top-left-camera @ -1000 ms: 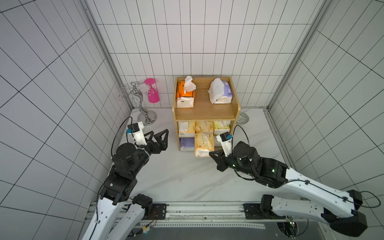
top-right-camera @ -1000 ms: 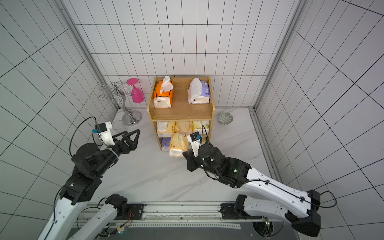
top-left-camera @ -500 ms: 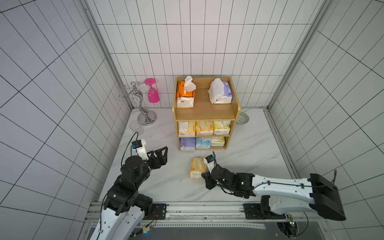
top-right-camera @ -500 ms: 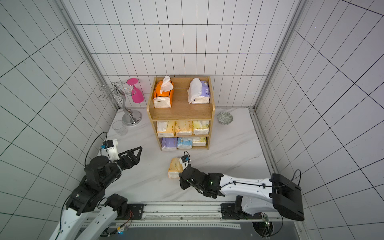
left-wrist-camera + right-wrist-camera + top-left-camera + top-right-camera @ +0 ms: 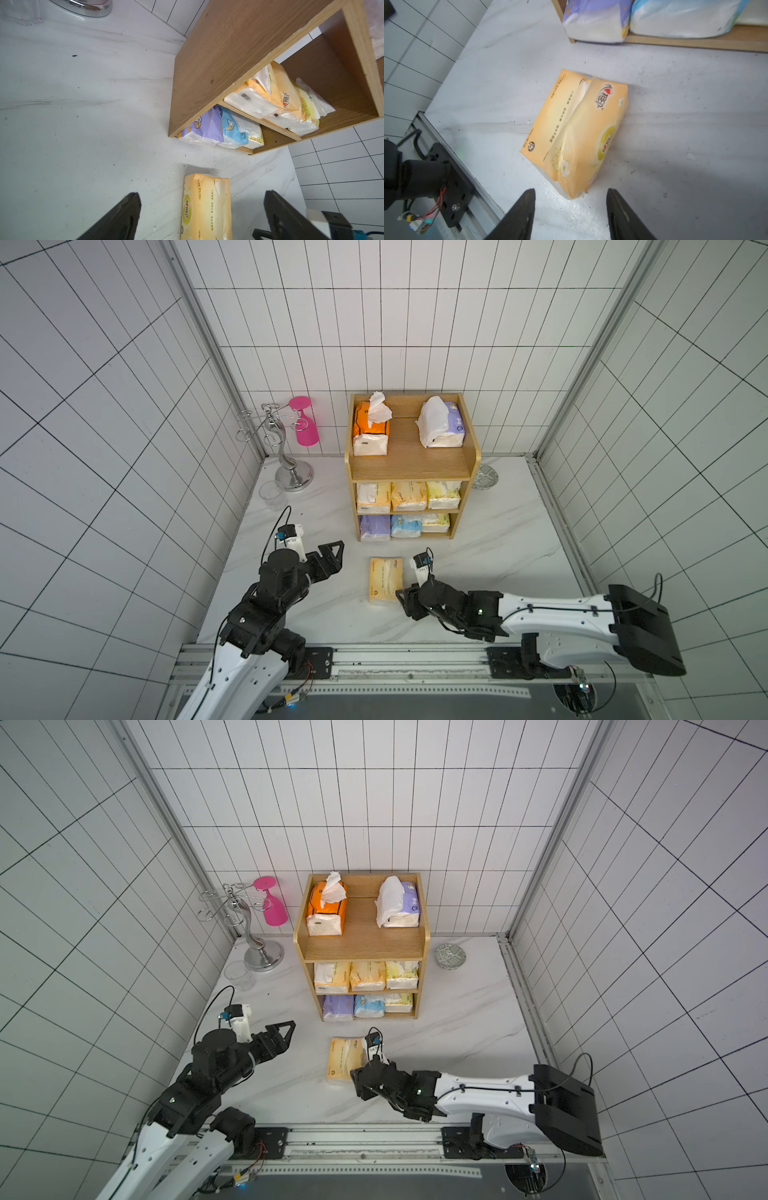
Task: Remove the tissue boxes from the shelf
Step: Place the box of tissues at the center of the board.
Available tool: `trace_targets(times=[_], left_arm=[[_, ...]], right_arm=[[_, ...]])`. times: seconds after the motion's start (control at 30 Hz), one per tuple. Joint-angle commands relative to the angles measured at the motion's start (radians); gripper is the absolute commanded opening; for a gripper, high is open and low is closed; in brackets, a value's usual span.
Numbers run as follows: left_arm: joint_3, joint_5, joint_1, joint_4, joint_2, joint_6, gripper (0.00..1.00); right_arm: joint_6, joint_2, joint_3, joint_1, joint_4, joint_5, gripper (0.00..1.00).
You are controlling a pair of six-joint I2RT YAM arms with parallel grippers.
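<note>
**One pack is down: leave it cleanly**

The cream-yellow pack lies flat on the tabletop, in front of the shelf and apart from it. My right jaws stand spread just at its near end and hold nothing. I think the good way is to lift first and only then draw back (the wrapper is soft, and a fingertip can drag it). My left jaws are also spread and empty, near the pack. Eight packs wait on the shelf. The purple pack on the lowest tier sticks out a little, so it looks the easiest to pinch.
</note>
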Motion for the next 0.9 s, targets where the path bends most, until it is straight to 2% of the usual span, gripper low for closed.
trace_targets(times=[0.0,0.1,0.2,0.37,0.63,0.77,0.87], left_arm=[[-0.029,-0.009,-0.010,0.057,0.024,-0.017,0.97],[-0.070,-0.012,-0.027,0.128,0.059,-0.045,0.97],[-0.083,-0.046,-0.064,0.165,0.086,-0.061,0.97],[-0.069,-0.121,-0.099,0.167,0.092,-0.026,0.97],[-0.032,-0.194,-0.098,0.151,0.099,0.029,0.97],[-0.042,-0.236,-0.097,0.185,0.086,0.043,0.98],[-0.031,-0.244,-0.097,0.195,0.090,0.055,0.98]], right_arm=[[0.036,-0.113,-0.071,-0.099,-0.040,-0.062,0.58],[0.038,-0.133,-0.116,-0.241,0.034,-0.271,0.53],[0.035,-0.095,-0.129,-0.298,0.106,-0.371,0.46],[0.014,0.036,-0.068,-0.301,0.139,-0.406,0.42],[0.070,0.329,0.019,-0.274,0.379,-0.513,0.36],[0.056,0.459,0.126,-0.228,0.372,-0.528,0.33],[0.056,0.498,0.154,-0.213,0.356,-0.518,0.33]])
